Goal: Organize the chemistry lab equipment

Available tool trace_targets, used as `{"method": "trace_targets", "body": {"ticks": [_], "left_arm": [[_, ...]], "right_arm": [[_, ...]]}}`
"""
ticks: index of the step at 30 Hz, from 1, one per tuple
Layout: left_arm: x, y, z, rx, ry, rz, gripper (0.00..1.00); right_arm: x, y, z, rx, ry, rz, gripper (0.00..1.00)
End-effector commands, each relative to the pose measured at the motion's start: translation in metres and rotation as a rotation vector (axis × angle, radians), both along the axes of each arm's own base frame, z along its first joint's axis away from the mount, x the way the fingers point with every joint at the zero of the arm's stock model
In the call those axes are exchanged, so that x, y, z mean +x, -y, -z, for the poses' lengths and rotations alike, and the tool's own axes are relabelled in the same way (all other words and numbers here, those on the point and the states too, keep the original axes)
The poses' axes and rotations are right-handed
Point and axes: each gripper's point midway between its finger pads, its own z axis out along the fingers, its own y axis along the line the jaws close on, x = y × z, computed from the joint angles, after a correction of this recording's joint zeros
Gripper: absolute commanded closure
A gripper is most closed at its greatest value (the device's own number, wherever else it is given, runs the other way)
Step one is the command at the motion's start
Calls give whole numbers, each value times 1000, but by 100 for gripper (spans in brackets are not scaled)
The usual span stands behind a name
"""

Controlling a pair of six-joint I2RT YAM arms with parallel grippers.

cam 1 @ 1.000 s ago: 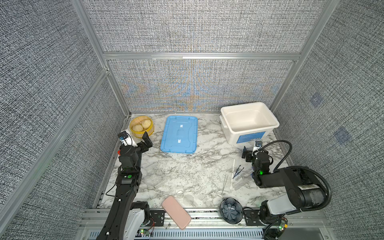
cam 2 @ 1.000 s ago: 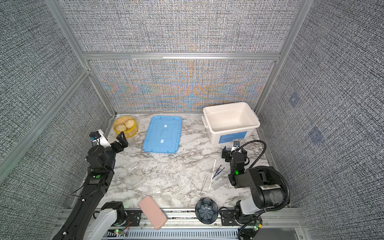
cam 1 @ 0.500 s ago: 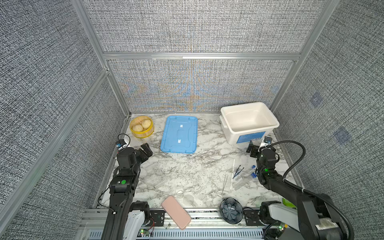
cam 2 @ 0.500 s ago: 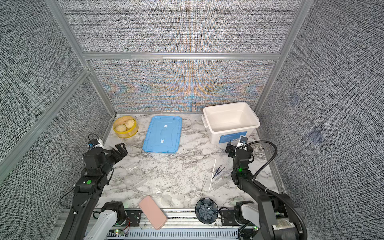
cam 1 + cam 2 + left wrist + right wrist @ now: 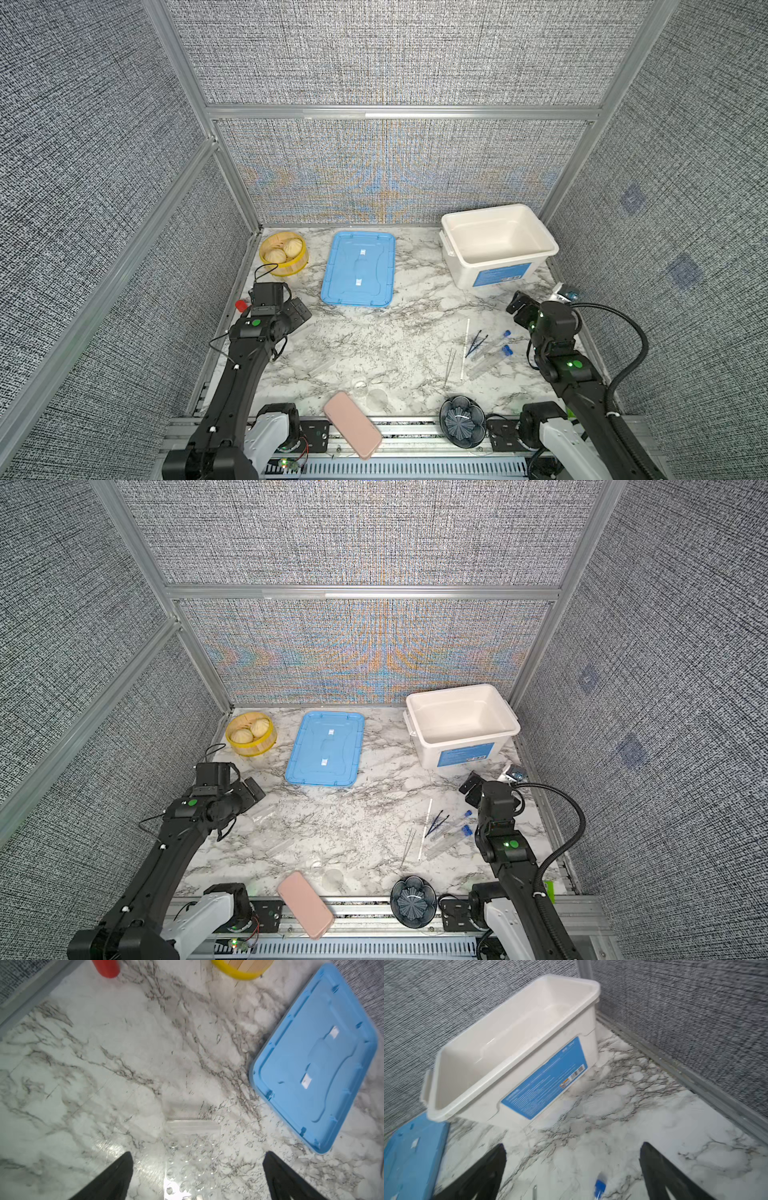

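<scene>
Some lab equipment lies at the right of the marble table in both top views. It comprises two clear tubes with blue caps (image 5: 490, 344) (image 5: 451, 825), dark blue tweezers (image 5: 475, 343) (image 5: 435, 823), thin silver tweezers (image 5: 449, 366) (image 5: 408, 845) and a long white stick (image 5: 464, 349) (image 5: 425, 829). My right gripper (image 5: 519, 307) (image 5: 573, 1145) is open and empty, hovering behind and to the right of the tubes. One blue cap (image 5: 600, 1186) shows between its fingers. My left gripper (image 5: 300, 311) (image 5: 198, 1154) is open and empty over a clear plastic well plate at the left.
A white bin (image 5: 494, 276) stands open at the back right, with a blue lid (image 5: 359, 268) lying flat at back centre. A yellow steamer basket (image 5: 284, 253) and a red cup (image 5: 240, 305) sit at the left. A pink phone (image 5: 352, 424) and a dark flower-shaped bowl (image 5: 462, 420) lie at the front edge.
Both arms have moved over the table. The left gripper has come lower over the table. The right gripper has shifted right, toward the side wall. Both stayed open.
</scene>
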Motion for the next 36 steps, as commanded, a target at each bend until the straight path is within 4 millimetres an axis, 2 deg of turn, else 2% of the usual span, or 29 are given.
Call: {"method": "trace_targets", "body": {"ticks": [1,5,8,11,14,17,25,31,36], "left_arm": [[-18,12,14,-25,-144,107,1],[-15,32,31,-79,-239,211,1],[-17,40,46,-78,-332,256,1],[-17,32,57,-36,-405,237,1],[-15,16,59,51,-459,201,1],[-11,10,59,82,-480,181,1],[-9,30,84,-45,-508,128,1],[1,24,88,-13,-495,94,3],[4,20,104,10,-547,93,3]], "right_arm": [[3,-33,-6,-17,-15,-177,3],[8,-48,-23,-50,30,-223,4],[9,-54,-34,-79,70,-229,4],[8,-58,-39,-96,90,-241,4],[7,-58,-42,-113,99,-245,4],[5,-55,-44,-123,106,-233,4],[1,-52,-52,-126,134,-227,4],[-3,-55,-48,-99,140,-240,4],[-4,-61,-47,-78,140,-265,4]]}}
